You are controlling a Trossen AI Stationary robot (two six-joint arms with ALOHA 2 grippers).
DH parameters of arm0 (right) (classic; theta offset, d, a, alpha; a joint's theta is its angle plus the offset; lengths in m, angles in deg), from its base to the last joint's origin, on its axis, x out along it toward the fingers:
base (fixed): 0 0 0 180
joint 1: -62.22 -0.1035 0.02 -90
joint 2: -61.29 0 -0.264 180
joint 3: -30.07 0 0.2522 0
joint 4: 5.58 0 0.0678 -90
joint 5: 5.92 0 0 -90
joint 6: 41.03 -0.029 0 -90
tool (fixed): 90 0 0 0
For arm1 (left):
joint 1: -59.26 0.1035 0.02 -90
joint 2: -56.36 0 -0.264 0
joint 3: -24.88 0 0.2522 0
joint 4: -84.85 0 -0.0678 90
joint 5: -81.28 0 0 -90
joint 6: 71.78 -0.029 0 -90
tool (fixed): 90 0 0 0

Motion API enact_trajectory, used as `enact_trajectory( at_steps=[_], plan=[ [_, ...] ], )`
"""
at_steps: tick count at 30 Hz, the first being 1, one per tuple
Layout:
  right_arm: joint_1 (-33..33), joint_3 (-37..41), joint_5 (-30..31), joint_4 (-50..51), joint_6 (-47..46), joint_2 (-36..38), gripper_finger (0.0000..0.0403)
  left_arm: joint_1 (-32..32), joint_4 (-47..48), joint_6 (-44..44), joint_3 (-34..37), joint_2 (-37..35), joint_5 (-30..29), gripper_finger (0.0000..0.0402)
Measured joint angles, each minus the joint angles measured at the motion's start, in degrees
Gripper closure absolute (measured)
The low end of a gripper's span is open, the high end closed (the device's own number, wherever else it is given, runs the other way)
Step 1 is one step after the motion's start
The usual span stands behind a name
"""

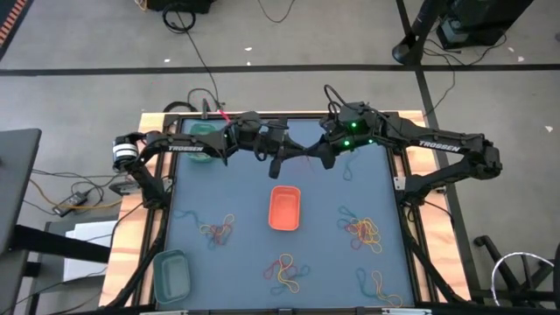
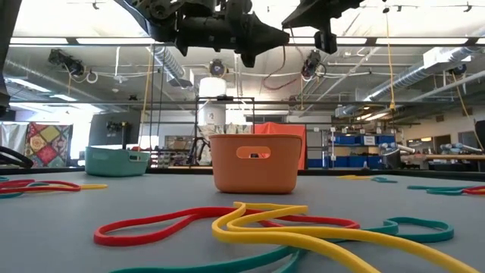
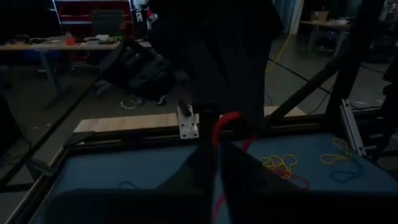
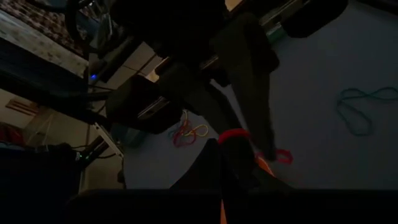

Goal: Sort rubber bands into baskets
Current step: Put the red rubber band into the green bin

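Observation:
My two grippers meet above the far middle of the table. My left gripper [image 1: 278, 166] and my right gripper [image 1: 322, 159] face each other, both shut on one red rubber band [image 3: 227, 119], well above the mat. The orange basket [image 1: 284, 208] stands at the table's middle. The bright green basket [image 1: 203, 131] sits under my left arm at the far left. The teal-green basket [image 1: 172, 273] stands at the near left. Loose bands lie in piles on the mat [image 1: 363, 232], [image 1: 217, 229], [image 1: 286, 273]. My left gripper pinches a strand of the red band [image 3: 217, 155] between its two shut fingers, coming level from the table's left. The band runs from them to a loop at my right gripper's fingers and is clear of the table. My right gripper has a red strand [image 4: 222, 208] between its shut fingers, coming slanting down from the table's right. The band's loop [image 4: 234, 135] lies across the dark finger of my left gripper. How much of the band it has cannot be told in the dark.
A teal band [image 1: 350, 166] lies on the mat below my right gripper. More bands lie at the near right [image 1: 376, 284] and right in front of the low camera [image 2: 258, 224]. Raised frame rails run along the table's edges [image 1: 407, 201].

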Motion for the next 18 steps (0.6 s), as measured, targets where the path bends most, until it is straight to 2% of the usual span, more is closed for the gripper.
enact_trajectory(
  at_steps=[8, 12, 18],
  plan=[
    [0.0, 0.0, 0.1, -0.2, 0.0, 0.0, 0.0391, 0.4, 0.3, 5.3, 0.0, -0.6, -0.7, 0.0397],
    [0.0, 0.0, 0.2, -0.2, -0.6, 0.0, 0.0339, 2.0, 5.3, 13.8, 0.0, -3.7, -6.0, 0.0398],
    [0.2, 0.0, 5.4, 0.5, -0.7, 0.0, 0.0260, 3.9, 20.5, 12.8, 0.0, -10.1, -10.3, 0.0400]
  ],
)
